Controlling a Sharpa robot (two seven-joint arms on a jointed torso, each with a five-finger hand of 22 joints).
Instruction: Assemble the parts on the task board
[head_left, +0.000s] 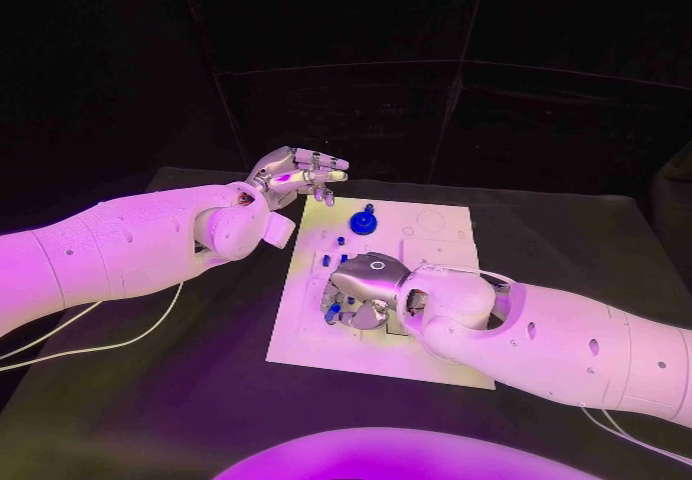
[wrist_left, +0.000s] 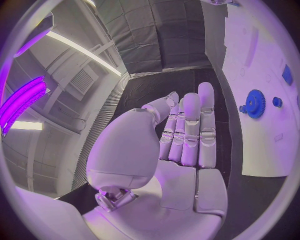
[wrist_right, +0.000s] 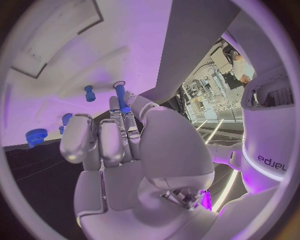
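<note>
Right hand (head_left: 368, 290) sat nearest, low over the near-middle of the task board (head_left: 433, 345), palm down. Its fingers (wrist_right: 119, 127) were curled around a slim blue peg (wrist_right: 120, 97) in the right wrist view; the peg stuck out past the fingertips toward the board. Contact looked like a grasp, but the exact pinch was partly hidden behind the fingers. A second short blue peg (wrist_right: 89, 93) stood on the board just beside it, and a blue toothed part (wrist_right: 36, 136) lay near the board edge. In the head view the hand covered most of the small blue parts (head_left: 333, 312) below it; could not make them out.

Board lay on the black worktop (head_left: 173, 400), with open worktop on all sides. Board's right edge was partly covered by the right arm.

Further back, a blue gear (head_left: 364, 222) stood on the far part of the board, apart from both hands. Left wrist view showed the same gear (wrist_left: 255, 104) with a small blue piece (wrist_left: 277, 102) just beside it.

Left hand (head_left: 296, 175) hovered past the board's far left corner, above the worktop, touching nothing. Fingers (wrist_left: 190, 130) were straight, side by side, released, nothing in them.

Only readable writing: part of a logo on the robot's body in the right wrist view, upside down, not legible enough to spell.
</note>
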